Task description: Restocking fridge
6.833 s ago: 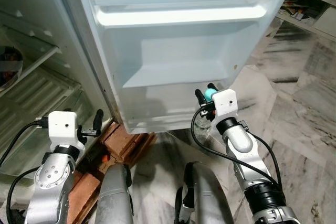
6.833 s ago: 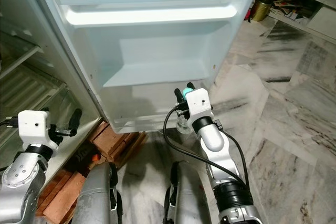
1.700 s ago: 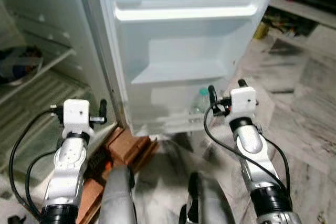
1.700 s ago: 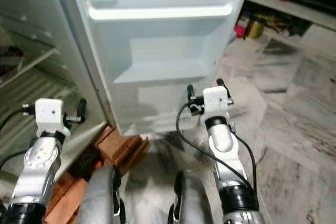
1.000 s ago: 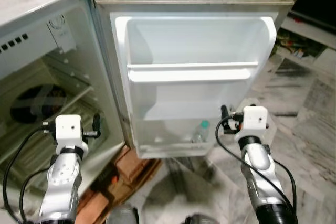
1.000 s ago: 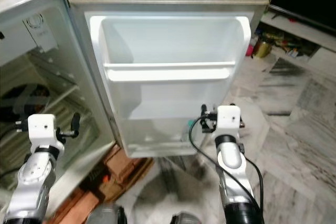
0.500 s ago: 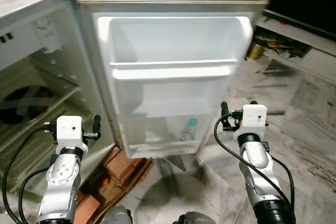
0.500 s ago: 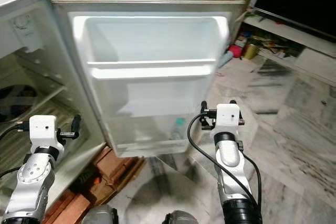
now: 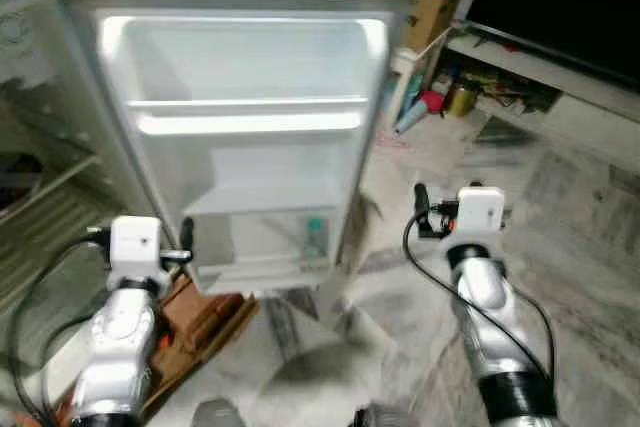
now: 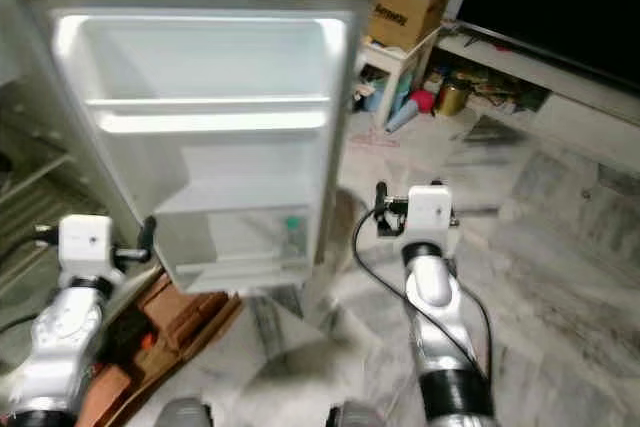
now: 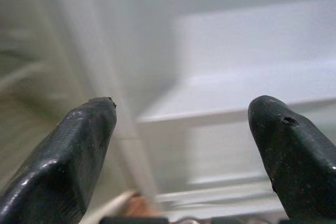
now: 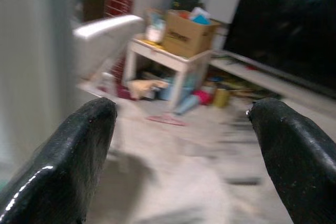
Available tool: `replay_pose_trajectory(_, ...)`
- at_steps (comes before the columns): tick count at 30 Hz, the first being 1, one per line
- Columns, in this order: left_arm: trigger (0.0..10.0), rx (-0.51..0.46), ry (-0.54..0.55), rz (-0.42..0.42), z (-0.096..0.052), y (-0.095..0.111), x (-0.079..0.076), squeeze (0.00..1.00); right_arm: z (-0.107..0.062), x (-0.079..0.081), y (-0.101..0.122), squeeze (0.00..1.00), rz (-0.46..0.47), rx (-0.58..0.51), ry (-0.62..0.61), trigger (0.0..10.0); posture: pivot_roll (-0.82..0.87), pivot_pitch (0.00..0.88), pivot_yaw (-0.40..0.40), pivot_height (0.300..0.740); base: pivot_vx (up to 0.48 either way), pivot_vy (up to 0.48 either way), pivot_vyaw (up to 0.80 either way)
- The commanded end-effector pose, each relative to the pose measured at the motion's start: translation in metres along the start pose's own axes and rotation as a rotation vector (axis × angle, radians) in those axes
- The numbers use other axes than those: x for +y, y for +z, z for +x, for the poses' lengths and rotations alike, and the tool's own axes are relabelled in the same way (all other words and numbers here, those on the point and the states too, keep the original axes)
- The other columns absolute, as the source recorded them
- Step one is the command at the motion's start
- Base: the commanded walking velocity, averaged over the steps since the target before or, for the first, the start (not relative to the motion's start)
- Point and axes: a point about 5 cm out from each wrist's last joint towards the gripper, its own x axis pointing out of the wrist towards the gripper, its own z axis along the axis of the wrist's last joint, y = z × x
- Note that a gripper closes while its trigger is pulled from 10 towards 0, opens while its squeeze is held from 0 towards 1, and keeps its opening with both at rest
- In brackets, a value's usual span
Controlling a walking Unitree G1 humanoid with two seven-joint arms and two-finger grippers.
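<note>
Open fridge door (image 9: 240, 77) with a bottle on its lowest shelf.
The bottle (image 9: 314, 238) stood to the left of the right tool (image 9: 447, 190), well apart; the left tool (image 9: 186, 243), near the door's lower edge, and the right one both gaped empty.

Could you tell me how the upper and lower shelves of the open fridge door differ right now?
The upper door shelf holds nothing, while the lower door shelf holds a bottle with a teal cap. The upper has an opaque white rail; the lower front is see-through. Both span the door's width.
</note>
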Motion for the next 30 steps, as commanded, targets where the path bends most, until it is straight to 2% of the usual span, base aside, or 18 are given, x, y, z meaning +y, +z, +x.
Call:
replay_pose_trajectory(1,10.0,0.002,0.002,0.026,0.002,0.002,0.006,0.0,0.001,0.007,0.002,0.0,0.019,-0.017,0.03,10.0,0.07,0.0,-0.054,0.74,0.0,-0.382,0.0)
replay_pose_trajectory(3,10.0,0.001,-0.003,0.031,0.003,0.002,0.005,0.0,0.001,0.014,0.003,0.0,0.084,-0.016,0.088,10.0,0.07,0.0,-0.054,0.74,0.0,-0.369,0.0)
replay_pose_trajectory(4,10.0,0.001,-0.003,0.031,0.003,0.002,0.005,0.0,0.001,0.014,0.003,0.0,0.084,-0.016,0.088,10.0,0.07,0.0,-0.054,0.74,0.0,-0.356,0.0)
replay_pose_trajectory(5,10.0,0.004,-0.002,0.034,0.003,0.002,0.005,0.0,0.001,0.018,0.003,0.0,0.054,-0.01,0.127,10.0,0.07,0.0,-0.054,0.74,0.0,-0.334,0.0)
replay_pose_trajectory(7,10.0,0.007,-0.002,0.036,0.003,0.001,0.004,0.0,0.001,0.022,0.001,0.0,0.07,0.007,0.148,10.0,0.07,0.0,-0.053,0.74,0.0,-0.315,0.0)
replay_pose_trajectory(9,10.0,0.011,0.005,0.043,0.003,0.001,0.005,0.0,0.001,0.024,0.001,0.0,0.006,0.031,0.146,10.0,0.07,0.0,-0.053,0.74,0.0,-0.428,0.0)
replay_pose_trajectory(10,10.0,0.008,0.009,0.045,0.004,0.001,0.005,0.0,0.001,0.027,0.0,0.0,0.034,0.055,0.175,10.0,0.07,0.0,-0.053,0.74,0.0,-0.428,0.0)
replay_pose_trajectory(12,10.0,0.003,0.014,0.053,0.005,0.002,0.006,0.0,0.0,0.034,0.007,0.0,0.152,0.025,0.254,10.0,0.07,0.0,-0.054,0.74,0.0,-0.428,0.0)
replay_pose_trajectory(15,10.0,0.002,0.018,0.055,0.007,0.003,0.007,0.0,0.0,0.035,0.012,0.0,0.116,-0.023,0.257,10.0,0.07,0.0,-0.055,0.74,0.0,-0.424,0.51)
replay_pose_trajectory(23,10.0,0.016,0.03,0.067,0.006,0.001,0.01,0.0,0.0,0.035,0.015,0.0,0.094,-0.044,0.288,10.0,0.07,0.0,-0.055,0.74,0.0,-0.394,0.76)
replay_pose_trajectory(30,10.0,0.018,0.028,0.056,0.007,0.0,0.009,0.0,-0.001,0.035,0.015,0.0,0.082,-0.05,0.3,10.0,0.06,0.0,-0.056,0.74,0.268,-0.365,0.76)
